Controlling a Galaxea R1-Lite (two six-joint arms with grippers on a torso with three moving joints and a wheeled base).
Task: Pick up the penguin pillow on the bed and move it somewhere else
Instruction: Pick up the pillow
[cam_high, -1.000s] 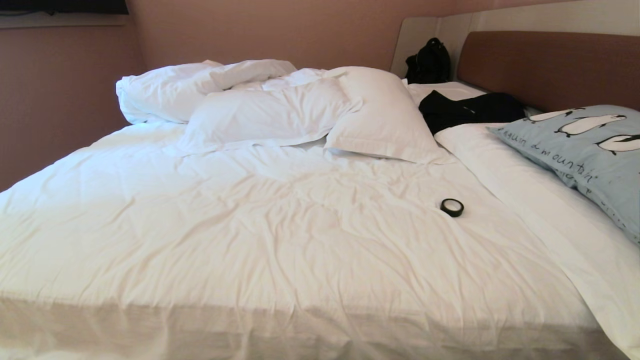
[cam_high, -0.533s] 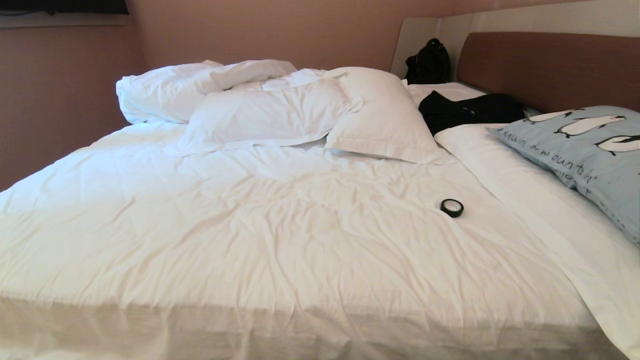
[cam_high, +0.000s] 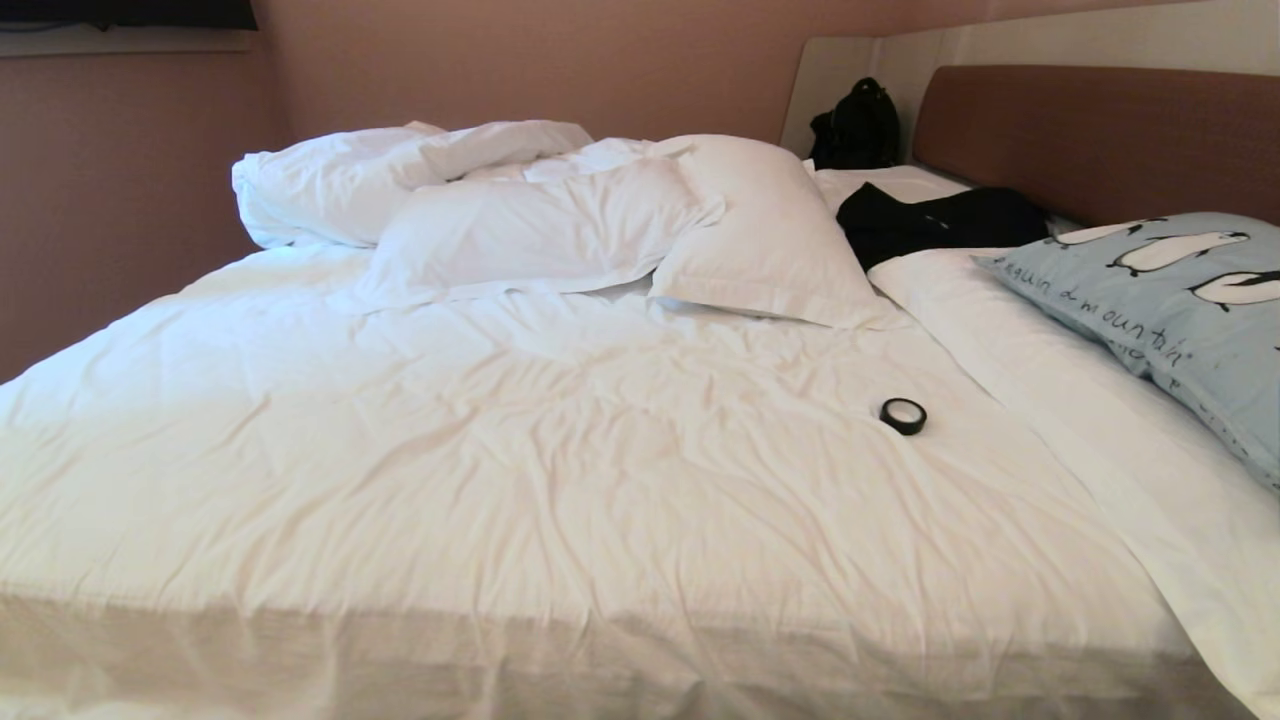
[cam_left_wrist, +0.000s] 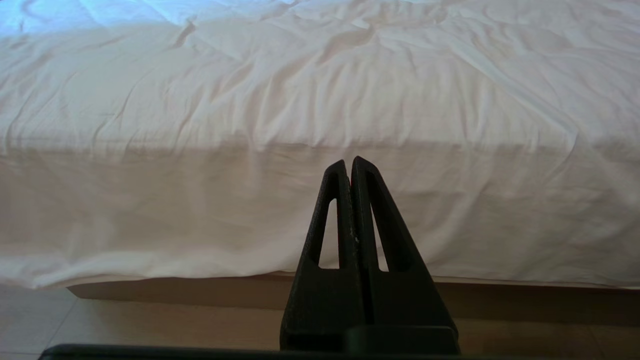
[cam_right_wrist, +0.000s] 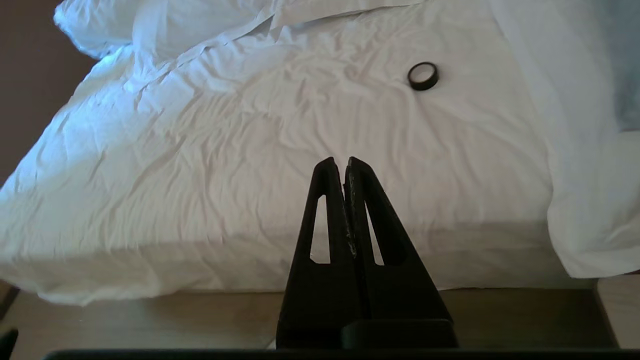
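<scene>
The penguin pillow (cam_high: 1170, 300), at three o'clock on the bed (cam_high: 560, 480), is cut off by the head view's right edge, its cursive writing only partly legible, and neither arm shows in that view.

A bedroom: a large bed (cam_high: 560, 480) with rumpled white pillows (cam_high: 540, 235), brown padded headboard (cam_high: 1100, 140) at two o'clock, pink walls (cam_high: 520, 60).

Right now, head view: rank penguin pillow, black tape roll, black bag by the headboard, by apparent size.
1. penguin pillow, though cut off by the frame edge.
2. black bag; it sits farthest from the camera, so its true size is unsure.
3. black tape roll, clearly smallest.
</scene>
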